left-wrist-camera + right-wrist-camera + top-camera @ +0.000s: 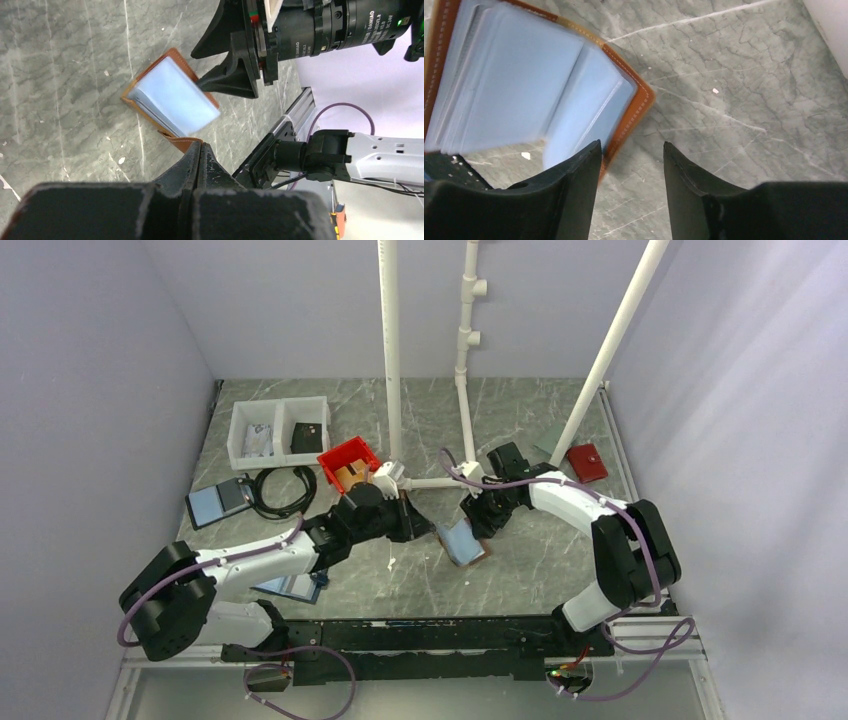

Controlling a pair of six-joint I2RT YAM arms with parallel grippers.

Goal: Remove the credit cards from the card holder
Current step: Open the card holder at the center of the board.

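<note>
Two grippers, top view: we see the left gripper (418, 524) and the right gripper (484, 522) meet mid-table at the card holder (462, 542). It sits open between them, pale blue side up, over the grey veined table (540, 570).
Bystanders, top view: a red bin (348, 462) and a white two-cell tray (278, 430) stand close together at the rear left, and we leave them be.
Left gripper, left wrist view: it is clenched tight with a tan flap of the holder at its tips. We judge that it pinches this flap and props the holder at a tilt.
Card holder, left wrist view: the cover is thin, brown and leather-like, with soft pale blue sleeves fanned like pages.
Right gripper, right wrist view: its jaws stand apart and empty, one finger just beside the holder's rounded, stitched corner.
Cards, right wrist view: the sleeves are blurred, so we cannot tell a card from its pocket.
Step in hand: we judge that the right gripper is lining up for a card while the left anchors the holder.
Doing it well: we hold the left clamp firm. We slide the right tips flat along a sleeve's open edge, nip only a stiff card edge and draw in line with the pocket.
Handling: the plastic looks slick and floppy and the cover limp, so a skewed pull would likely drag the whole holder.
</note>
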